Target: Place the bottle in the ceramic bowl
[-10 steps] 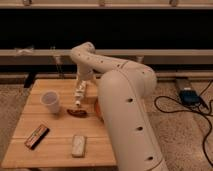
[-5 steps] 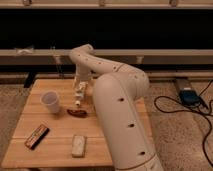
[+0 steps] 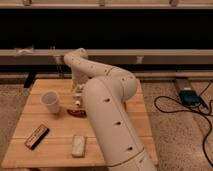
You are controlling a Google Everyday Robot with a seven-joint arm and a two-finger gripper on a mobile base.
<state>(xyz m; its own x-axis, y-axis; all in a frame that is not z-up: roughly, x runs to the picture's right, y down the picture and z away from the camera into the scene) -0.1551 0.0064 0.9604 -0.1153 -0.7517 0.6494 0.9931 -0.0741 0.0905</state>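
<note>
The ceramic bowl (image 3: 75,113) is orange-red and sits at the middle of the wooden table (image 3: 125,112), partly hidden by my arm. My gripper (image 3: 78,98) hangs straight down left of the bowl. It is open, with its lower end close over the table. The fingers hold nothing.
A white cup (image 3: 50,101) stands left of the bowl. A dark flat bar (image 3: 36,136) lies at the front left. A pale rectangular block (image 3: 78,145) lies at the front. My arm's thick link (image 3: 107,125) covers the table's right middle. A black cable (image 3: 185,107) lies on the floor at right.
My arm's thick link has swung and now fills more of the view's middle. The gripper stays left of the bowl, a little lower.
</note>
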